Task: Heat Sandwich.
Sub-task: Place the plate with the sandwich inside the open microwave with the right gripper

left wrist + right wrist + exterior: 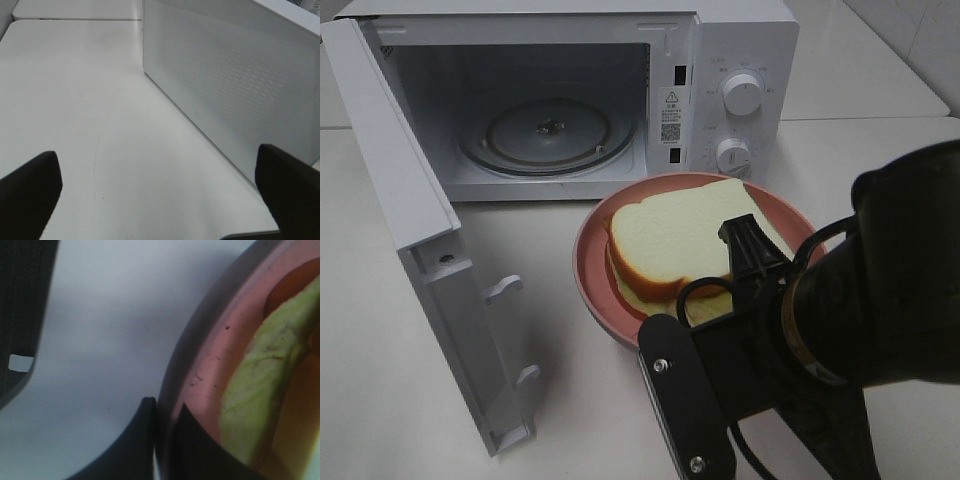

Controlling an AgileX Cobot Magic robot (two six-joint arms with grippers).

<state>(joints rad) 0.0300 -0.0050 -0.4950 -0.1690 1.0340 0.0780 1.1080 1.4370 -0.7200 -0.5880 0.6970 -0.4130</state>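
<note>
The sandwich (675, 240), white bread with an orange-tan crust and a yellow-green layer, lies on a pink round plate (588, 262) in front of the white microwave (720, 60). The microwave door (415, 230) stands swung wide open and the glass turntable (548, 133) is bare. In the right wrist view my right gripper (162, 440) is shut on the plate's rim (210, 355), one finger outside it and one inside, close to the sandwich's green layer (265, 390). My left gripper (157, 195) is open with nothing in it, well above the table beside the door's meshed panel (235, 85).
The right arm (840, 330) fills the lower right of the exterior high view and covers the plate's near edge. The open door juts toward the front left. Two knobs (742, 92) sit on the microwave's right panel. White table (380, 380) lies left of the door.
</note>
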